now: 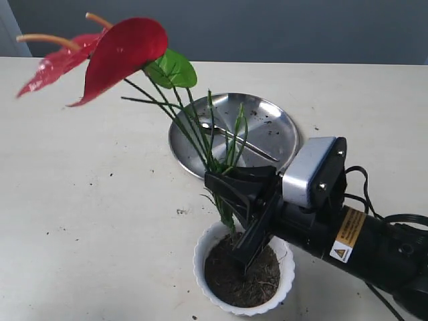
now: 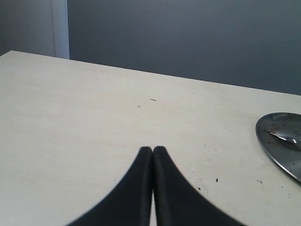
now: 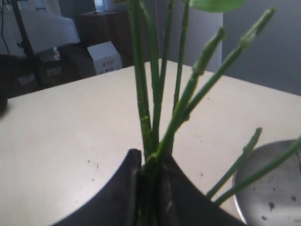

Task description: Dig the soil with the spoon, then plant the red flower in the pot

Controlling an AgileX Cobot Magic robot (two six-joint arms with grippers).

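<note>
Red flower (image 1: 124, 47) held upright over the pot (image 1: 204, 257), its stems clamped in the right gripper (image 3: 149, 162).

The jaws pinch the bundle of green stems low down, just above the dark soil (image 1: 227, 281) filling the white fluted pot. The red blooms lean toward 10 o'clock. The spoon (image 1: 241, 140) lies in the steel plate (image 1: 281, 127) at 12 o'clock from the pot, among stray crumbs. The left gripper (image 2: 153, 149) hangs over the bare table (image 1: 87, 221), its jaws pressed together on nothing.
</note>
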